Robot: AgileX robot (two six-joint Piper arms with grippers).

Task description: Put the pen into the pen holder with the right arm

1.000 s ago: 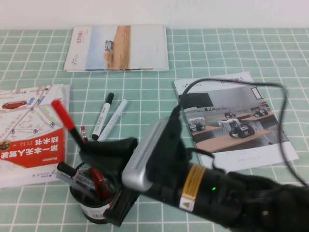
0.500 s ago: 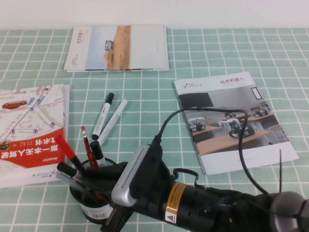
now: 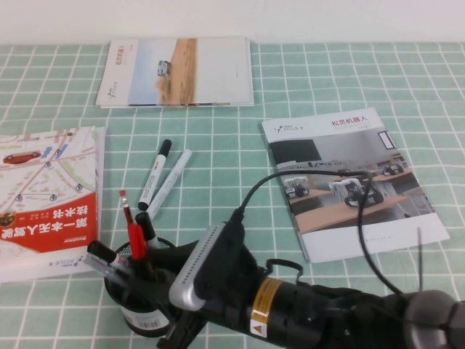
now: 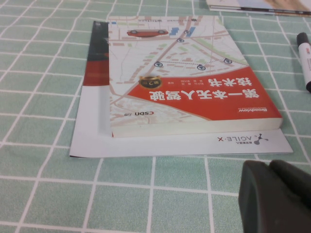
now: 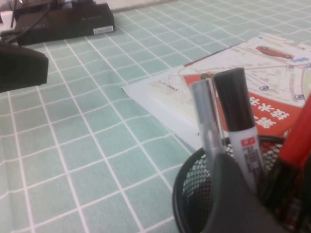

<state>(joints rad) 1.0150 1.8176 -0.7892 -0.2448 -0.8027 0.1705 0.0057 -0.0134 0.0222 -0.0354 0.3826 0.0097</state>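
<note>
Your right fingers [image 5: 233,204] have let go. Both show in the right wrist view, one of them a dark pad in front of the mesh, and it stands apart from the pen [image 3: 135,238] with a black-capped marker [image 5: 240,116] between them. Nothing is clamped.

The pen stands nearly upright inside the pen holder [image 3: 134,316], its red end sticking up above the rim, its lower part hidden in the cup. It shares the cup with that black-capped marker, a grey pen [image 3: 102,258] leaning out to the left, and a thin red stick [image 3: 125,205] rising just left of it.

The right gripper [image 3: 161,280] sits low at the holder's right side, close against the mesh. The right arm [image 3: 290,309] stretches from it to the near right corner, its black cable [image 3: 320,173] looping up over the table.

Just beyond the holder, on the green checked cloth [image 3: 327,73], a white marker with a black cap [image 3: 155,174] and a pale pen [image 3: 171,182] lie side by side. A red map book [image 3: 43,211] lies on the left, a brochure [image 3: 349,182] on the right, and a booklet [image 3: 178,71] at the far edge.

Your left gripper [image 4: 277,194] is held back on the near side, short of the map book, its two pads pressed together on nothing.
</note>
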